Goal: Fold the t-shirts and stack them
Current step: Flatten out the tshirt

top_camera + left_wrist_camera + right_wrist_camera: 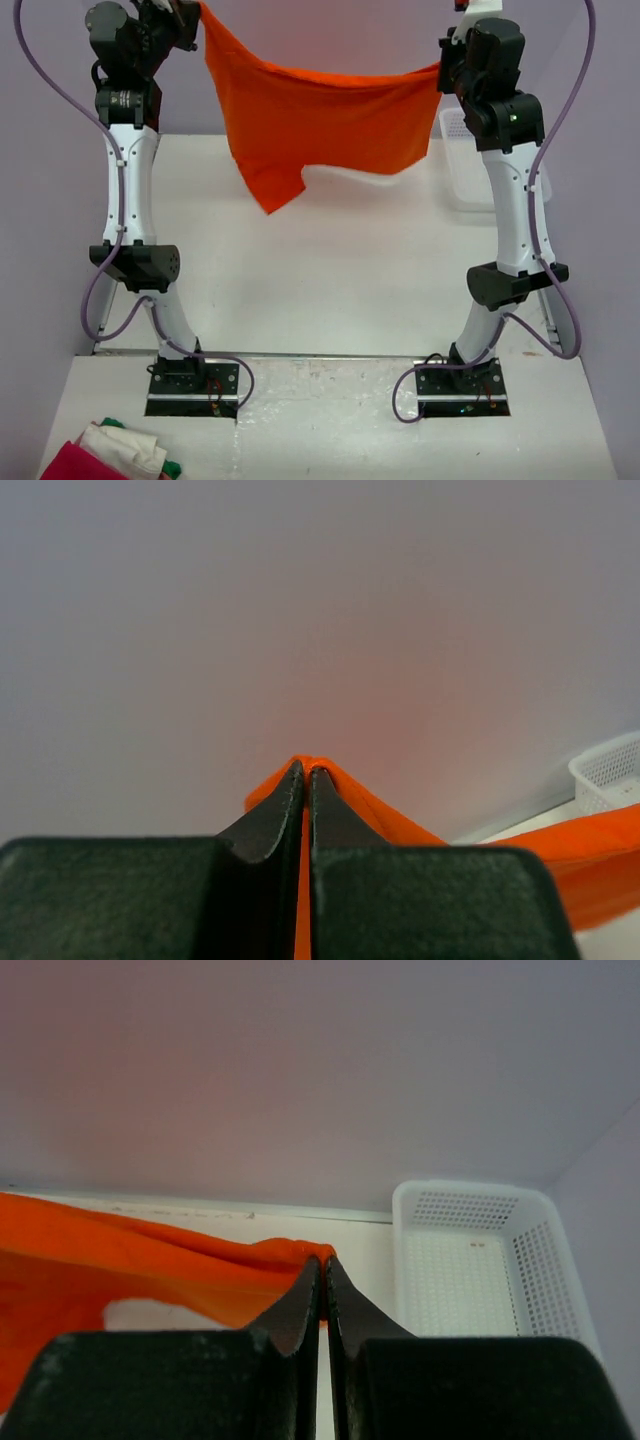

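Observation:
A bright orange t-shirt hangs in the air above the far half of the table, stretched between both arms and sagging in the middle. One sleeve dangles at its lower left. My left gripper is shut on the shirt's upper left corner, where orange cloth is pinched between the black fingertips. High at the right, my right gripper is shut on the other corner, and the cloth trails away to the left of its fingers.
A white perforated basket stands on the table at the far right, behind the right arm. A pile of red, white and green cloth lies at the near left corner. The white table lies below the shirt.

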